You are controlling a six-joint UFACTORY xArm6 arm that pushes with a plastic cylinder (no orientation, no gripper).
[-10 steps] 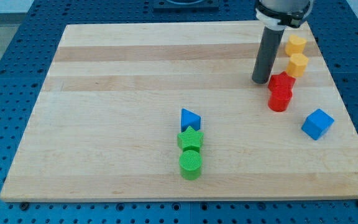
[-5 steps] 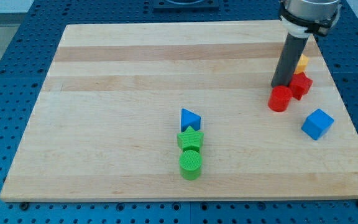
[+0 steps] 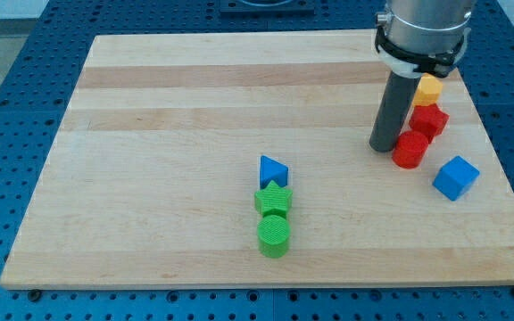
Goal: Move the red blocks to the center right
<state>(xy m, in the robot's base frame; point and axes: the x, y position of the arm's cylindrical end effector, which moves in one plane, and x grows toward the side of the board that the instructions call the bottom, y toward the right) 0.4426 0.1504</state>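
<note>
Tip: my tip point(image 3: 384, 147) rests on the wooden board at the right of the frame, just left of the red cylinder; there are no jaws on it, only a plain dark rod end clamped on nothing.
Rod: the straight dark rod point(image 3: 393, 111) rises from my tip toward the top of the frame, into a wide grey and black collar point(image 3: 420, 31) at the upper right edge.
Red cylinder: the red cylinder point(image 3: 410, 150) stands at the centre right of the board, touching or all but touching the rod's lower end on its left side.
Second red block: a red block of angular shape point(image 3: 428, 120) sits just above and right of the red cylinder, touching it; its exact form cannot be made out.
Yellow block: a yellow block point(image 3: 428, 88) lies just above the angular red one, partly hidden behind the rod; only one yellow piece shows.
Blue cube: a blue cube point(image 3: 455, 177) sits below and right of the red pair, near them but apart, close to the board's right edge.
Lower centre group: a blue triangular block point(image 3: 272, 169), a green star block point(image 3: 273, 199) and a green cylinder point(image 3: 273, 236) form a short column, each touching the next, well apart from my tip.
Board: the pale wooden board point(image 3: 168, 134) lies on a blue perforated table point(image 3: 7, 107).
</note>
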